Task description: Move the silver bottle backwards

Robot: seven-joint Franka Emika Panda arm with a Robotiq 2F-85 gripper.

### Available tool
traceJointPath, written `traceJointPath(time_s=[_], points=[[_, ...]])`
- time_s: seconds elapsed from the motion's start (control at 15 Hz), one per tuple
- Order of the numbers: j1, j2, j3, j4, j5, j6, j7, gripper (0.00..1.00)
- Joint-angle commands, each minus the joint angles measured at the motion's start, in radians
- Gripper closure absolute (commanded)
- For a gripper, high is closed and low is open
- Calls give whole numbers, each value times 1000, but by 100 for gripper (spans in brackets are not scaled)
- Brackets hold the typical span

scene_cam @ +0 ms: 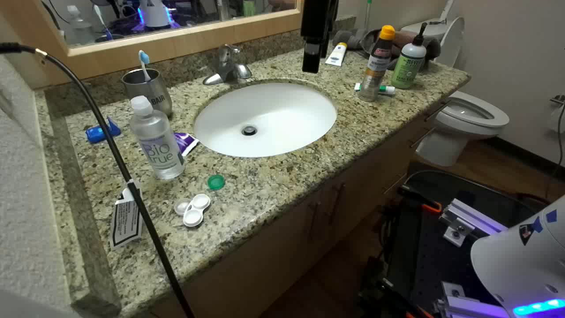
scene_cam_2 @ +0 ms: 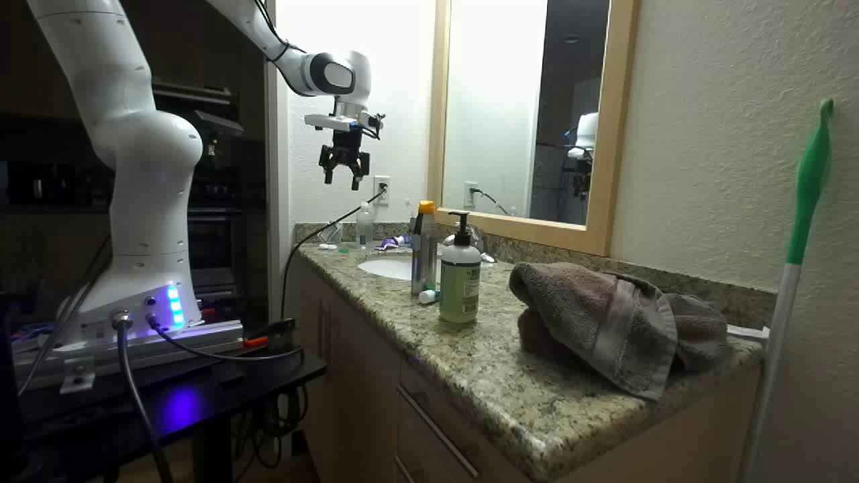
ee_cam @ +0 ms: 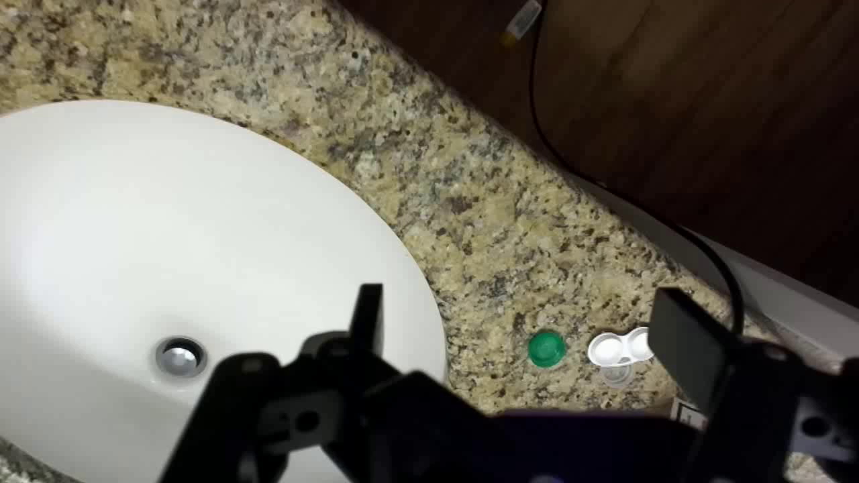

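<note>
A slim upright bottle with a silvery-grey body, dark upper label and orange cap [scene_cam: 376,73] stands on the granite counter right of the sink in an exterior view. I take it as the silver bottle; it also shows in an exterior view [scene_cam_2: 423,251], just beyond the green soap bottle. It is out of the wrist view. My gripper [scene_cam_2: 342,180] hangs high above the counter, well apart from the bottle. In the wrist view the gripper [ee_cam: 520,295] is open and empty, fingers wide apart, over the sink edge. Only a dark part of it shows in an exterior view [scene_cam: 311,59].
A green soap bottle [scene_cam: 407,66] and small tube [scene_cam: 387,90] stand close to the silver bottle. A towel [scene_cam_2: 604,322] lies nearby. The sink [scene_cam: 265,115], faucet [scene_cam: 227,66], clear bottle [scene_cam: 158,145], metal cup [scene_cam: 163,95], green cap [ee_cam: 547,349] and lens case [ee_cam: 611,349] are around.
</note>
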Motion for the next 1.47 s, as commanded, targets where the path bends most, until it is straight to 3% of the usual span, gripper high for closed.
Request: traceJointPath(time_s=[0.0, 0.13, 0.33, 0.53, 0.87, 0.93, 1.13, 1.4], points=[[-17, 1, 16, 2, 6, -2, -4, 0], [-20, -1, 28, 5, -15, -1, 18, 0], [-52, 4, 60, 34, -56, 31, 195, 0], [-92, -51, 21, 27, -21, 9, 270, 0], [-217, -168, -74, -26, -7, -36, 335, 0], [-187, -103, -47, 22, -21, -22, 305, 0], [-223, -155, -76, -2, -17, -32, 311, 0], [-301, -138, -62, 29, -72, -73, 519, 0]])
